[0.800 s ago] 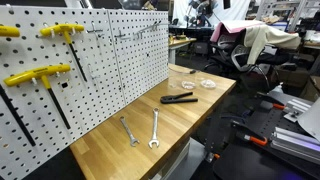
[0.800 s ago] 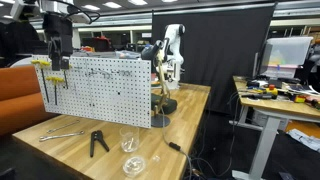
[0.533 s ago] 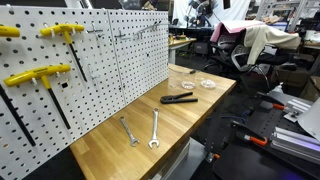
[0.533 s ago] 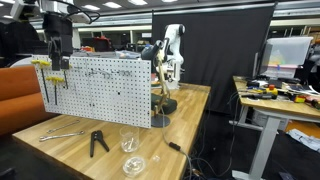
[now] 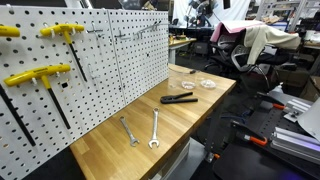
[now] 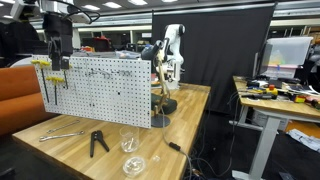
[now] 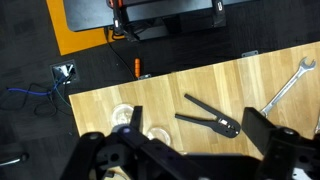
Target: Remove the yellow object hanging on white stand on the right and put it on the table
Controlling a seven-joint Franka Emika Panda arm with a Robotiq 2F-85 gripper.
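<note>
Three yellow T-handle tools hang on the white pegboard (image 5: 130,60): one at the top left edge (image 5: 9,31), one beside it (image 5: 68,30) and one lower (image 5: 38,75). In an exterior view they show as yellow handles (image 6: 41,63) at the board's left end. My gripper (image 6: 56,52) hangs above that end of the board, apart from the handles. In the wrist view my gripper (image 7: 198,122) is open and empty, high above the table, with its two dark fingers spread. No yellow tool shows in the wrist view.
Black pliers (image 5: 178,98) (image 7: 212,116), two wrenches (image 5: 155,128) (image 5: 129,131) and clear round containers (image 5: 208,85) (image 7: 124,116) lie on the wooden table (image 5: 110,145). A wooden stand (image 6: 160,85) sits behind the board. Chairs and desks surround the table.
</note>
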